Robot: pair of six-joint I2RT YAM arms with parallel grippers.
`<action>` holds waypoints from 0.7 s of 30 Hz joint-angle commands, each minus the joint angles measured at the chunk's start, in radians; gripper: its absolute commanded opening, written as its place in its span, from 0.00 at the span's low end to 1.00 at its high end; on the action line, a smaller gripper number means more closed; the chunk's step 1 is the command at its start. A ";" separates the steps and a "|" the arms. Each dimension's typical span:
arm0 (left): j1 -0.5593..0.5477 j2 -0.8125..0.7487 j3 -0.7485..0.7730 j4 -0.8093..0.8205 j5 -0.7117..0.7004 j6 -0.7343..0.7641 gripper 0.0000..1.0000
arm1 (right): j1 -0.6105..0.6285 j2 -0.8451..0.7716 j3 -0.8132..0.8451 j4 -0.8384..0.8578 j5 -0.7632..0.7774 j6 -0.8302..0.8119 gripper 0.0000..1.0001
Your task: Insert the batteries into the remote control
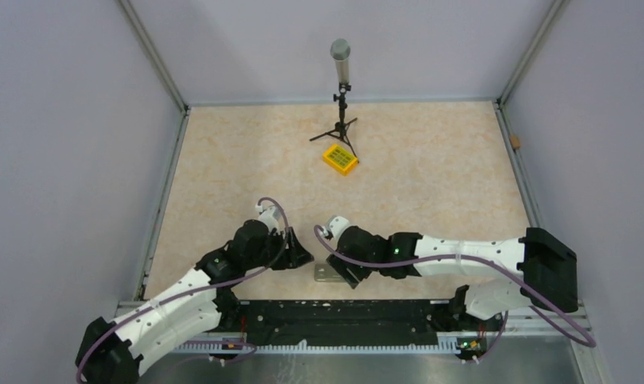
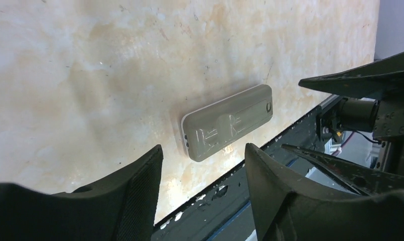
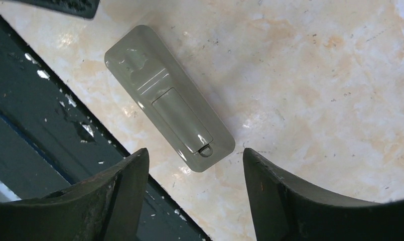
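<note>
Lying back-up on the beige table [image 1: 430,160], battery cover in place, the remote control [image 3: 167,95] rests just beyond the tips of the right gripper [image 3: 194,152], its latch end nearest the gap between that gripper's fingers [image 3: 124,186], which stand parted and empty, touching nothing; the table's dark near rail [image 3: 39,125] runs beside one finger. The left gripper [image 2: 204,150] hovers with its own fingers [image 2: 139,186] likewise spread and grasping nothing, the handset lying crosswise just past their tips and clear of both; a yellow box [image 1: 340,158] sits well beyond both grippers, beside a microphone stand [image 1: 342,96].
</note>
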 commanded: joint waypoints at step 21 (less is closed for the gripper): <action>-0.003 -0.285 0.039 -0.222 -0.196 0.020 0.99 | -0.053 0.187 0.056 0.075 -0.164 -0.174 0.76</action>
